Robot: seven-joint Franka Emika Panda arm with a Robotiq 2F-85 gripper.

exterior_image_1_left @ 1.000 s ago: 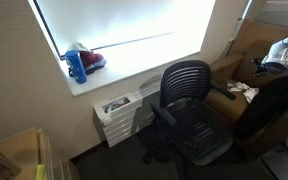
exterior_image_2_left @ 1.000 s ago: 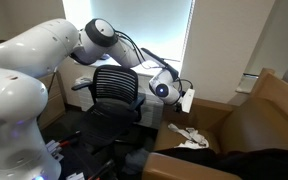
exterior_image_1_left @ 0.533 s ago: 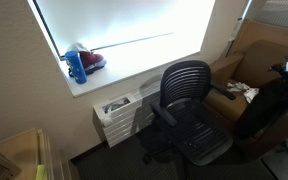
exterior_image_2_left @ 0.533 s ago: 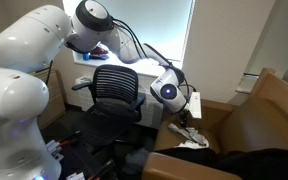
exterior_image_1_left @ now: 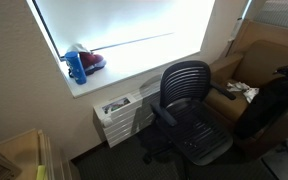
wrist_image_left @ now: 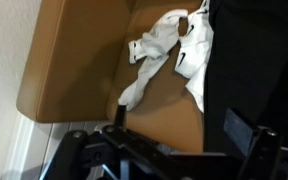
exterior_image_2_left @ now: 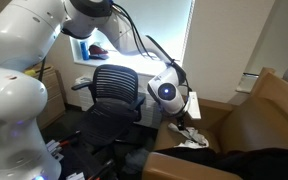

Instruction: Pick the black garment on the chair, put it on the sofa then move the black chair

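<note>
The black garment lies draped over the sofa's arm, seen as a dark mass in both exterior views. The brown sofa fills the wrist view with its seat. My gripper hovers open over that seat with nothing between its fingers, the garment just to its right. In an exterior view the gripper hangs over the sofa seat. The black swivel chair stands by the window, its seat bare.
A small white cloth is crumpled on the sofa seat. A blue bottle stands on the windowsill. A white stacked unit sits under the window beside the chair. A light box is at the lower left.
The arm's upper links have swung up. The gripper has shifted across at about the same height. It has stayed open and empty.
</note>
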